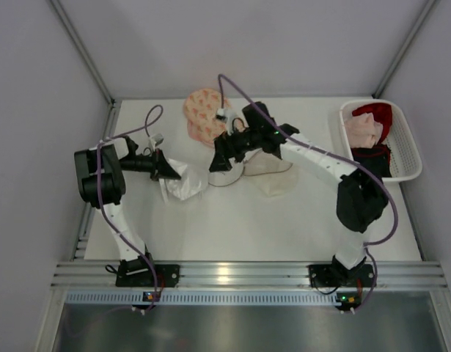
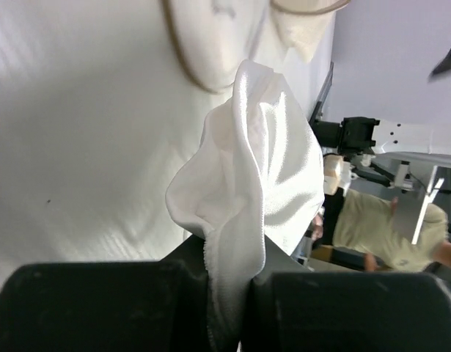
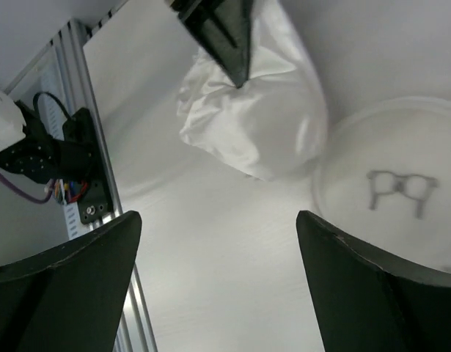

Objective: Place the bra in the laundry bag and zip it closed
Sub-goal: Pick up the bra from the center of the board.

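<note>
- Left gripper [image 2: 229,273]: pinches a fold of the crumpled white bra, fingers pressed together on the cloth.
- Left arm: rises from its base at the near left, folds back at the elbow by the left edge, then reaches right, low and level over the table [image 1: 232,227].
- Bra: hangs bunched from those fingertips left of centre; lower folds seem to rest on the table, though contact is hard to tell.
- Right gripper [image 3: 218,293]: spread wide, nothing between the fingers; hovers just right of the bra, pointing left and down.
- Right arm: climbs from the near right base, bends at the elbow, stretches left and far across the middle of the table.
- Laundry bag: lies flat at the centre, cream with a brownish rim on its round end, partly under the right wrist, just right of the bra.
- Pink patterned cloth [image 1: 203,114]: sits at the far edge, beyond both grippers.
- White basket [image 1: 408,147]: stands at the far right, with red, pink and black garments inside.
- Markings on the arms: too small to read.
</note>
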Controlling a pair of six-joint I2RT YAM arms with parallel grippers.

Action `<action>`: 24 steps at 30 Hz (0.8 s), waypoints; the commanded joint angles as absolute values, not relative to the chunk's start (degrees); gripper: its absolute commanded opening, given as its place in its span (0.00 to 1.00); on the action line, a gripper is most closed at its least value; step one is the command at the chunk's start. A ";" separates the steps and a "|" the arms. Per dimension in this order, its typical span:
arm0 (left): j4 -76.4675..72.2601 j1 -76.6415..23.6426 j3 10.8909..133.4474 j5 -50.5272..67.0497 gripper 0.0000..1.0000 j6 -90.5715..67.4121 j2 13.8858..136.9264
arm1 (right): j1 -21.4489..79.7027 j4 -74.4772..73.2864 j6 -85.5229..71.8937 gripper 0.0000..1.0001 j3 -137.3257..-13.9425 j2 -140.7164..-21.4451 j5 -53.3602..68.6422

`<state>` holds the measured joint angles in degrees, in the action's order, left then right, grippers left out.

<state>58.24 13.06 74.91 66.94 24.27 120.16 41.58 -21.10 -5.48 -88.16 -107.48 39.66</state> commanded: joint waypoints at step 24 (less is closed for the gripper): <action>57.74 9.76 85.96 76.20 0.00 20.04 102.66 | 16.78 -39.90 7.28 0.36 -96.85 -116.71 18.80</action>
<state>58.11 9.69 85.06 72.79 20.01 106.61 14.55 -38.24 4.16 -93.27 -116.20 17.15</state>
